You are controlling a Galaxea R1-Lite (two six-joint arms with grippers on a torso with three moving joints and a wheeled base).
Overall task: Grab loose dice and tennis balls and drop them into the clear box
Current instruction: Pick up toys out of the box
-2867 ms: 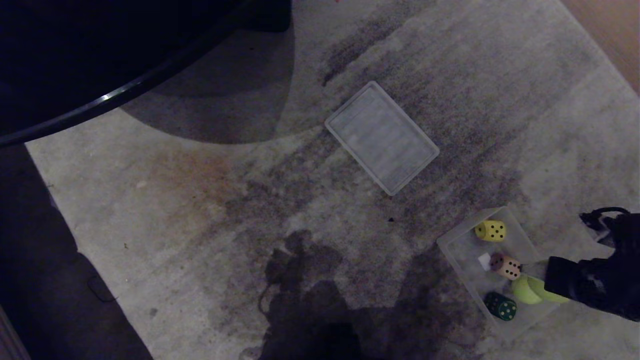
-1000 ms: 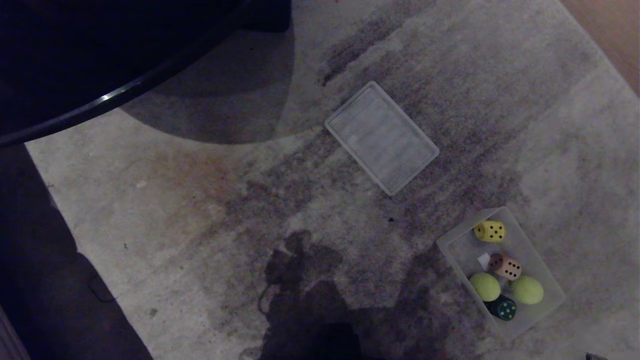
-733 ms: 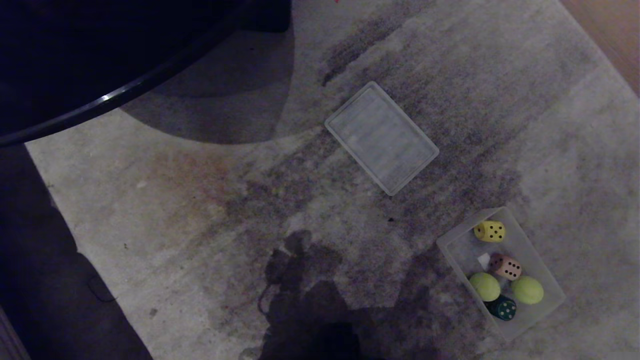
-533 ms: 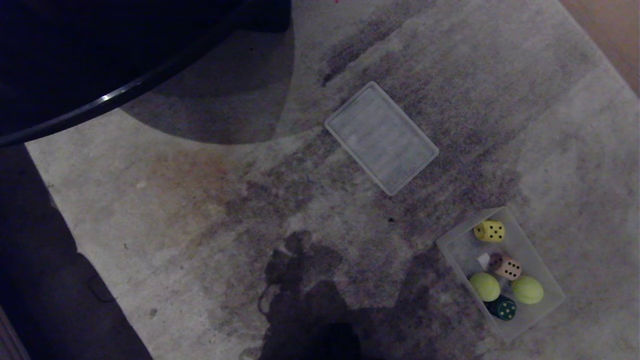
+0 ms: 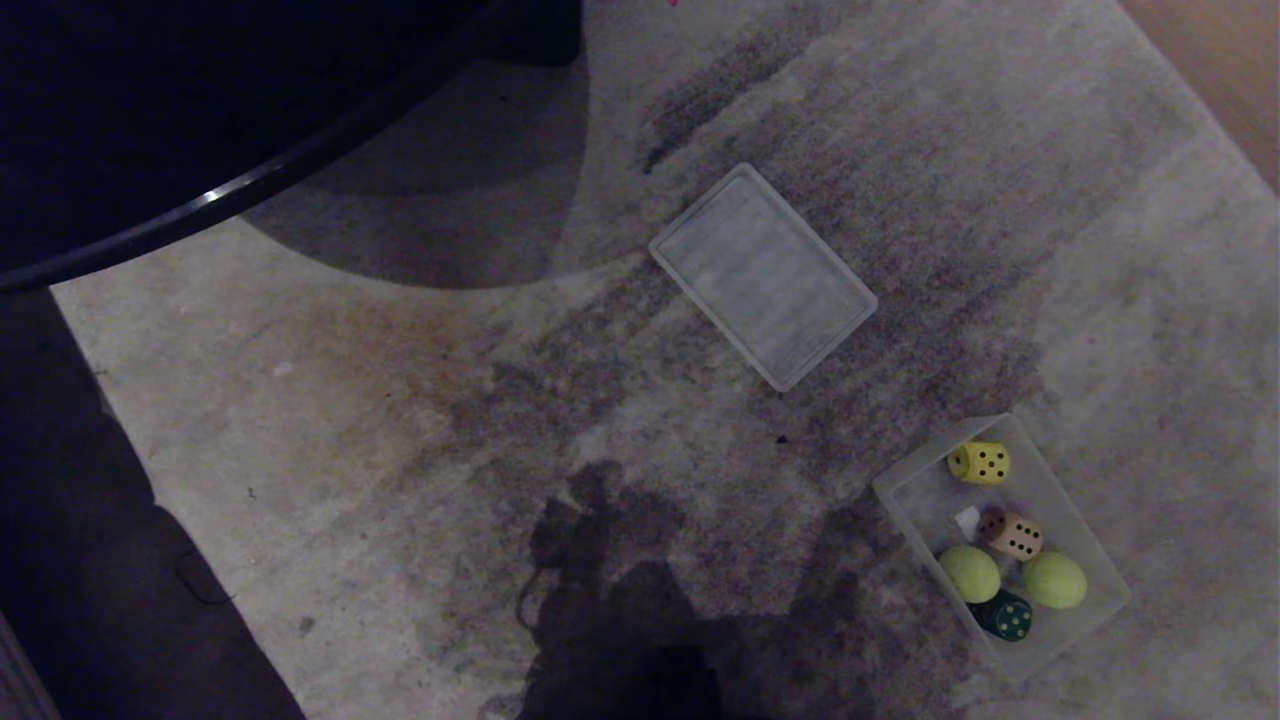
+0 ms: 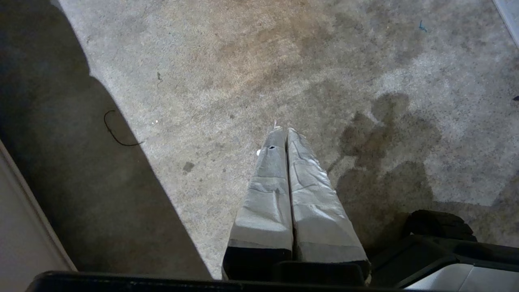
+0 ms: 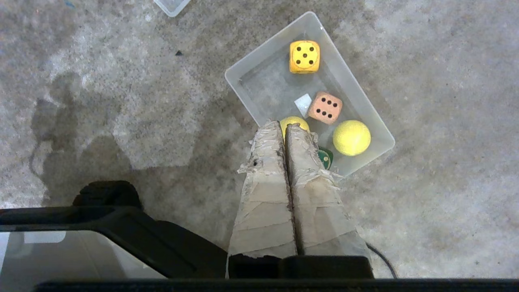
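Evidently we hang our right gripper pressed together and empty above the clear box, since every visible dice and tennis balls lie inside.

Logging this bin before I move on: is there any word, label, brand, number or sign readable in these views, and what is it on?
No words, brands or printed numbers can be read.
Yellow die: pips only, top face shows five.
Pinkish-brown die: pips only, top face shows six.
Dark green die: yellow pips, too small to count.
Small white slip on the floor of the clear box: appears blank.
Ribbed clear lid: no marking visible.
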